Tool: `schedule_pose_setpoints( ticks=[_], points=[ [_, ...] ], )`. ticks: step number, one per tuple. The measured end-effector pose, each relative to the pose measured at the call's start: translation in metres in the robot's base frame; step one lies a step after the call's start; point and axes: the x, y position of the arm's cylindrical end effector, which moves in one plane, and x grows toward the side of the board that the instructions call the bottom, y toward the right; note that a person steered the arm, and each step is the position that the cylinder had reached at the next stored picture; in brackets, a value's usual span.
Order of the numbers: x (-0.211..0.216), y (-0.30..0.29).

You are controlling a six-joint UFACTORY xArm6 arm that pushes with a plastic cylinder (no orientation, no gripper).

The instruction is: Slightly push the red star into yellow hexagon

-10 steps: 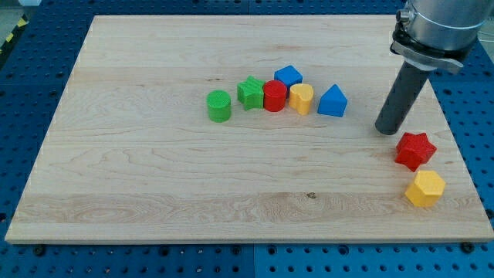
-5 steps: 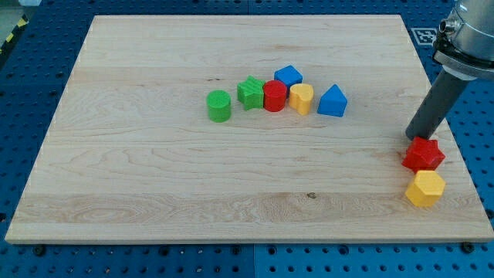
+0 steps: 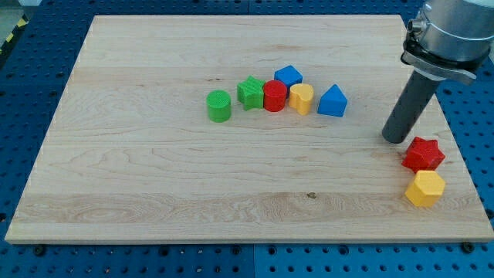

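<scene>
The red star (image 3: pixel 423 154) lies near the board's right edge, touching or nearly touching the top of the yellow hexagon (image 3: pixel 425 188) just below it. My tip (image 3: pixel 396 140) rests on the board a short way to the upper left of the red star, with a small gap between them.
A cluster sits at the board's upper middle: green cylinder (image 3: pixel 219 106), green star (image 3: pixel 250 92), red cylinder (image 3: pixel 275 96), blue block (image 3: pixel 288 76), yellow block (image 3: pixel 302 99) and blue triangular block (image 3: pixel 333 101). The board's right edge (image 3: pixel 455 147) runs close by the star and hexagon.
The tip went right to the star's top and pushed it down and right against the yellow hexagon. It has since drawn back to the left, off the star.
</scene>
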Motion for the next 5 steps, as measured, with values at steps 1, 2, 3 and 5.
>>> schedule_pose_setpoints(
  ticks=[1,2,3,5],
  points=[
    [-0.032,0.000],
    [-0.053,0.009],
    [-0.064,0.022],
    [-0.072,0.036]
  ],
)
